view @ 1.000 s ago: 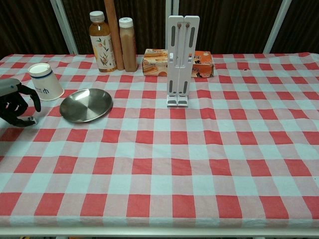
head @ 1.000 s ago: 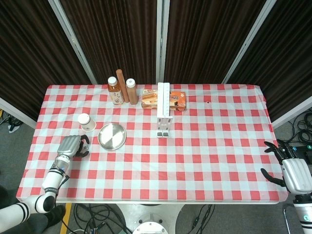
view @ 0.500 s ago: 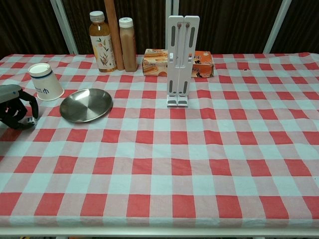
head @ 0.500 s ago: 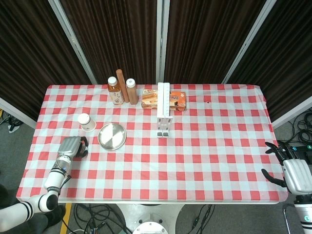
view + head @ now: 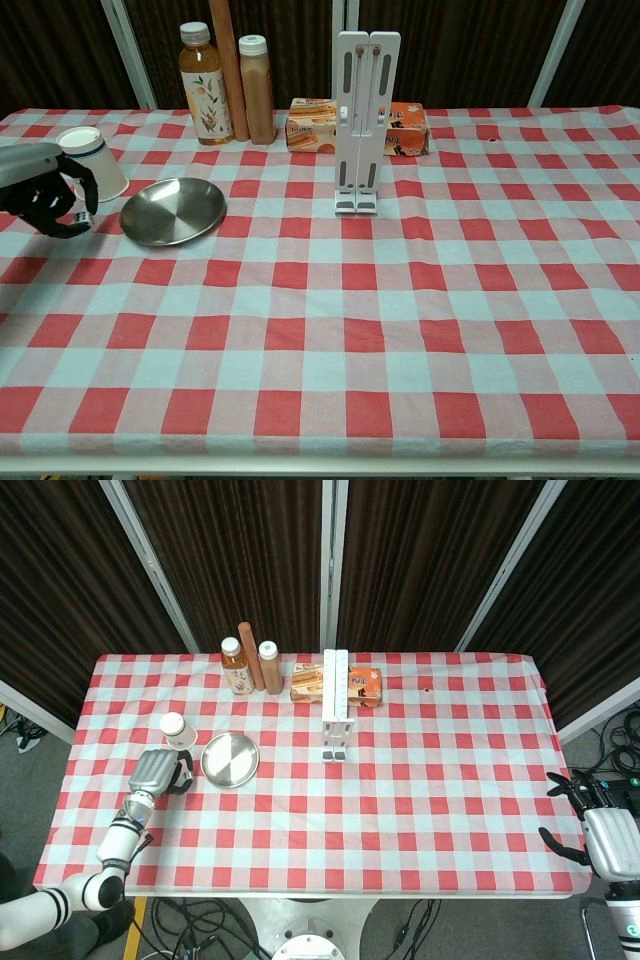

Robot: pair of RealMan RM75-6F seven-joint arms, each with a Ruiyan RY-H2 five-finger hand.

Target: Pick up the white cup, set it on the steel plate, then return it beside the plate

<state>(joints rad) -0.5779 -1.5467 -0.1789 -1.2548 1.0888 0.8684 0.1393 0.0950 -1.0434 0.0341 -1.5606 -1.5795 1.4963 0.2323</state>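
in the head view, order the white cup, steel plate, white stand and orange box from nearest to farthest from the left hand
From the left hand:
1. White cup, just behind the hand, left of the plate.
2. Steel plate, to the hand's right.
3. White stand, upright near the table's middle.
4. Orange box, behind the stand at the back.

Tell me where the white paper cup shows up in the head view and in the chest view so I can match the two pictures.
Head view: the white paper cup stands at the left of the table, up-left of the round steel plate.
Chest view: the cup sits near the left edge, partly behind the left hand.
Shared landmark: the steel plate, just right of the cup in both views.
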